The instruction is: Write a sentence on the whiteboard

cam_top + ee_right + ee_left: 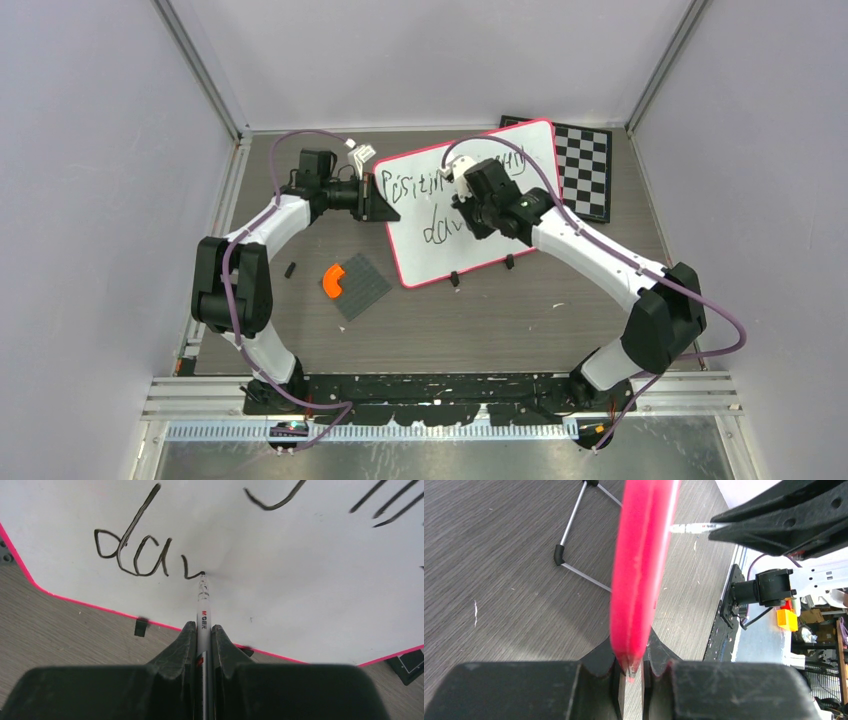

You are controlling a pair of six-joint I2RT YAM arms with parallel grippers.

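Where overhead hides it, right wrist shows marker [203,611] touching whiteboard [300,590].

whiteboard [420,255]: 1 | marker [203,615]: 1 | chessboard [585,170]: 1 | grey studded plate [362,290]: 1 | orange piece [333,281]: 1 | small black piece [291,269]: 1 | arms [262,228] [590,245]: 2

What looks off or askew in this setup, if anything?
The whiteboard sits skewed to the table edges, and its far right corner covers part of the chessboard. A small black piece lies loose on the table, left of the studded plate. Nothing spilled or visibly broken.
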